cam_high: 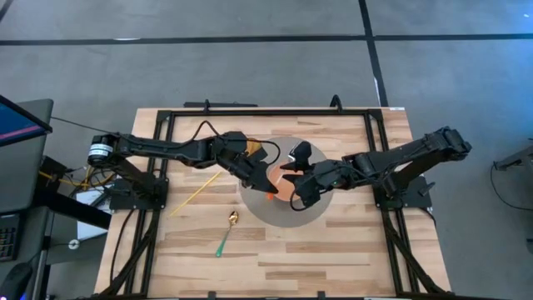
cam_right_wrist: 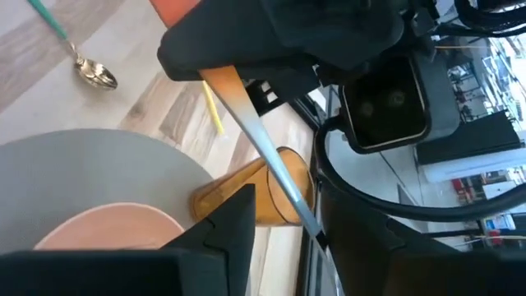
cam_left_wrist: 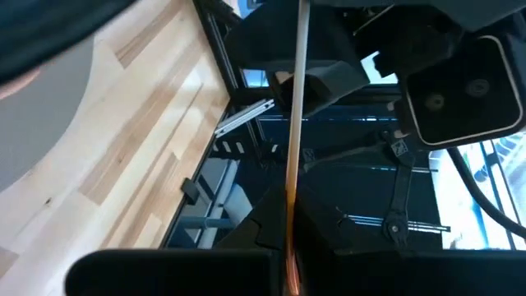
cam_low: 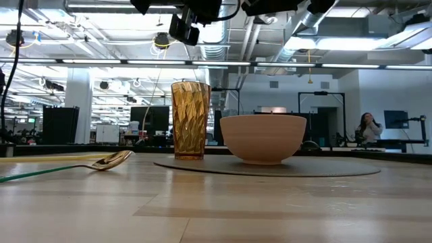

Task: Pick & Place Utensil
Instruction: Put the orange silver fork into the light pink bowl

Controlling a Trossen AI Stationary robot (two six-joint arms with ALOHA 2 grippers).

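Note:
A slim utensil with an orange handle and a silver shaft hangs in the air above the pink bowl. Its orange end shows between the two arms. My left gripper reaches in from the table's left and is shut on the utensil. My right gripper comes from the table's right. It is open, one finger on either side of the silver shaft. The shaft lies close to one finger, and I cannot tell if they touch. The utensil's working end is hidden. My left gripper pinches the utensil between its two fingers on the handle, where orange fades to silver. The fingers lie across the handle, and the orange end sticks out beyond them. The utensil is lifted clear, above the bowl.
The bowl and an amber glass stand on a round grey mat. A gold spoon with a green handle and a thin yellow stick lie on the wood to the mat's left. A black frame rims the table.

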